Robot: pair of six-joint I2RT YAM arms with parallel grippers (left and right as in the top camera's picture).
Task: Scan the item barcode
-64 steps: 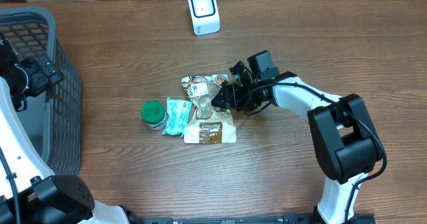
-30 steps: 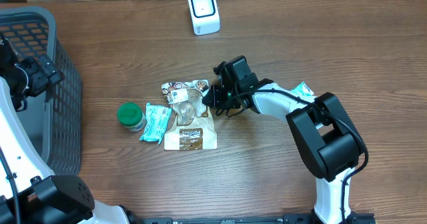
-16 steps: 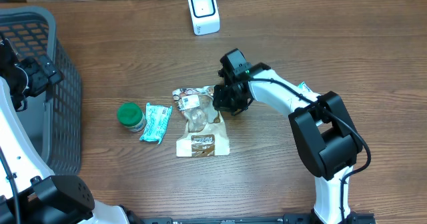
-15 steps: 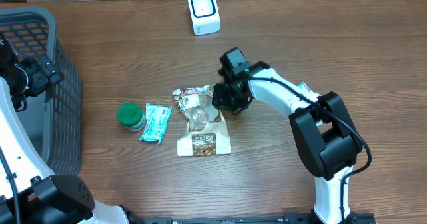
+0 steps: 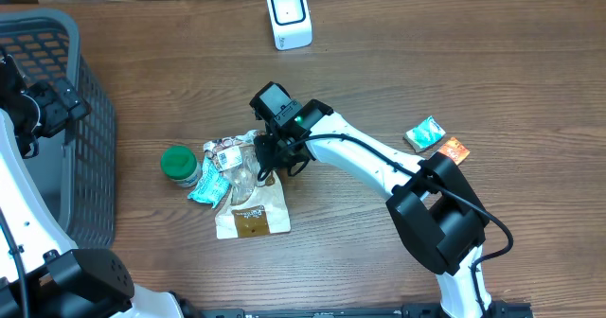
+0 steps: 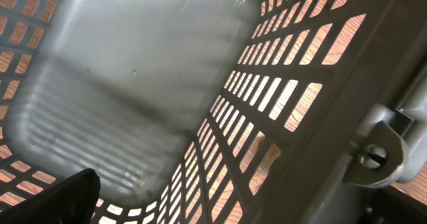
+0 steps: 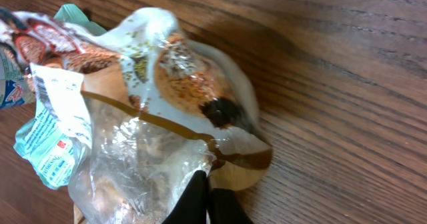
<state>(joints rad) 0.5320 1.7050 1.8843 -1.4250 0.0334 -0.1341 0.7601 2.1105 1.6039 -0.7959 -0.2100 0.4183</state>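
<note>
The item is a clear plastic bread bag (image 5: 248, 193) with a brown printed end, lying left of the table's middle. A white label with a barcode (image 7: 59, 96) sits on the bag's upper left. My right gripper (image 5: 268, 157) is shut, its black fingertips (image 7: 208, 187) pinching the bag's (image 7: 153, 111) crumpled plastic edge. The white scanner (image 5: 288, 16) stands at the table's far edge, well apart from the bag. Over the grey basket (image 5: 66, 138) at the far left, my left gripper (image 5: 45, 105) is open; one dark finger (image 6: 63, 197) shows against the basket's floor with nothing held.
A green-lidded jar (image 5: 178, 164) and a teal packet (image 5: 204, 185) lie against the bag's left side. A green packet (image 5: 425, 132) and an orange one (image 5: 453, 150) rest at the right, beside my right arm's elbow.
My right gripper has dragged the bread bag to the left, and the jar and teal packet have been pushed along with it. The left arm has not moved.
</note>
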